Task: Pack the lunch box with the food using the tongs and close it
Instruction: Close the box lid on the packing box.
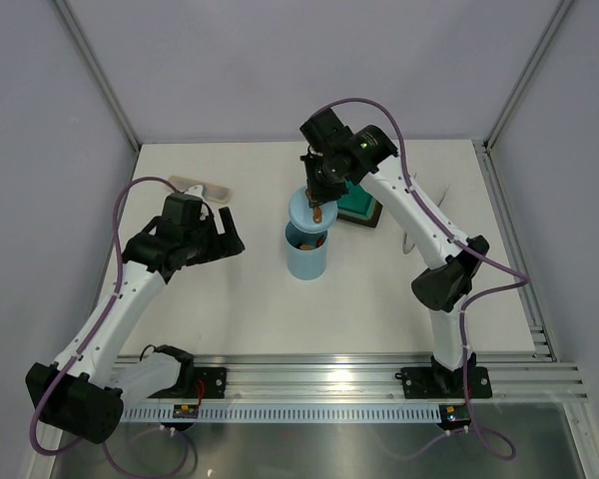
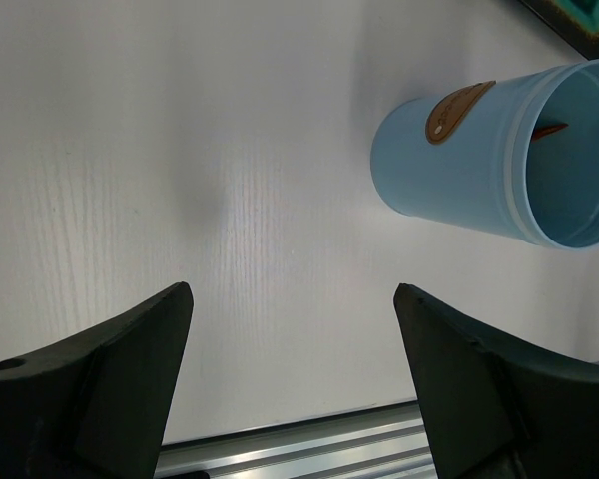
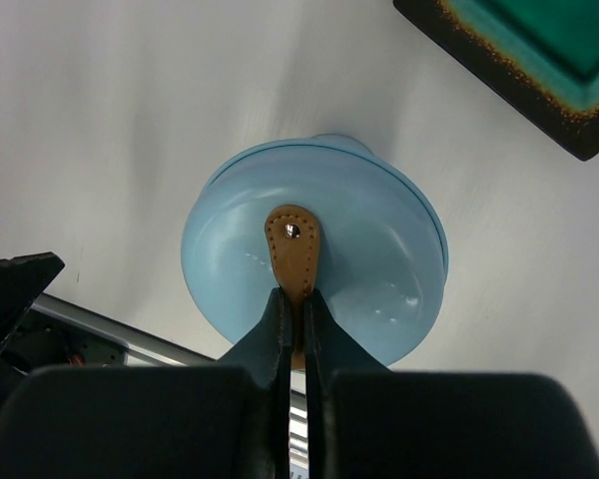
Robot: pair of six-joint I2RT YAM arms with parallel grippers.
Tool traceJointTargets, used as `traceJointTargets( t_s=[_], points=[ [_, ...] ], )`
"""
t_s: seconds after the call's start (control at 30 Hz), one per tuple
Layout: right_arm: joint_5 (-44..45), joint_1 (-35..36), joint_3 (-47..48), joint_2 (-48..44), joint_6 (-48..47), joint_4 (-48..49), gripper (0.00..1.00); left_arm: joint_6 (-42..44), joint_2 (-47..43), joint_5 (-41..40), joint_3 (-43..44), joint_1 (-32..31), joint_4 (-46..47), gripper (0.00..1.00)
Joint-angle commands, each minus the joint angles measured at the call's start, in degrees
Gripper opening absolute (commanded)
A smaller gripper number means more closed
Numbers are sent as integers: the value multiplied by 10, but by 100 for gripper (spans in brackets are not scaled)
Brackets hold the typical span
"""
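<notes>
Where the left jaws stand: apart, empty, low over the counter (image 2: 230, 150)
Box (image 2: 469, 170): upright mid-counter, open, food (image 1: 305, 239) inside
Lid (image 3: 379, 249): hanging just above the box, not seated; likely light, stiff, slick plastic
Hold: right jaws clamped on its brown strap (image 3: 293, 244); soft strap may let it swing

Lunch box (image 2: 449, 190) and lid (image 3: 379, 249) are light blue (brown strap (image 3: 293, 249)), plate (image 3: 569, 30) teal, dark-rimmed.
</notes>
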Motion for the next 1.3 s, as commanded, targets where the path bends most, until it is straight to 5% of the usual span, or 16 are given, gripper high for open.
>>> traceJointTargets(
  t_s=[0.0, 1.27],
  points=[
    [-23, 10, 30, 20, -15, -24, 0, 3, -13, -13, 3, 4, 7, 87],
    [-50, 11, -18, 69, -11, -5, 0, 0, -16, -7, -19, 13, 11, 86]
  ],
)
